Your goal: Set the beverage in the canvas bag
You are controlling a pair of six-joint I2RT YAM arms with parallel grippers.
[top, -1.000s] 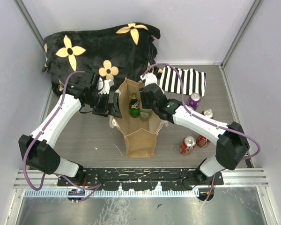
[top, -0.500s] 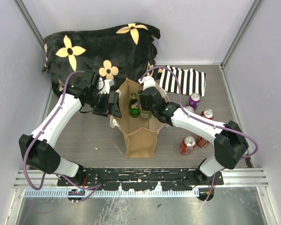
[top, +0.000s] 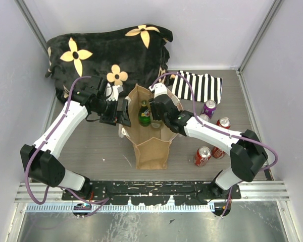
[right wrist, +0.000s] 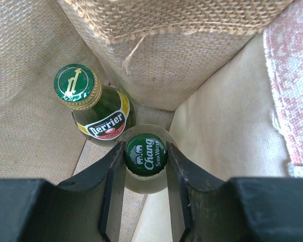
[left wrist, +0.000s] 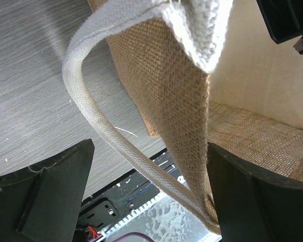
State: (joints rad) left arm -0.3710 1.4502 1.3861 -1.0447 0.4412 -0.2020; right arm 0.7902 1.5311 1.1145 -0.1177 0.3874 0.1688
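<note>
right jaws narrow, gripping chang bottle [right wrist: 145,154] below cap, upright inside canvas bag [top: 151,149] just beside perrier bottle [right wrist: 98,115], likely so it stands. left jaws wide, straddling bag's side wall unclamped, seemingly keeping mouth open.

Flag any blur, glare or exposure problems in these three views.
Top external: even, diffuse light, sharp, mild sheen on the metal plate at the bottom. Left wrist: canvas bag weave crisp, its inner wall top right washed pale, left fingers underexposed. Right wrist: Chang bottle cap label sharp and readable, right fingers dark, featureless.
</note>
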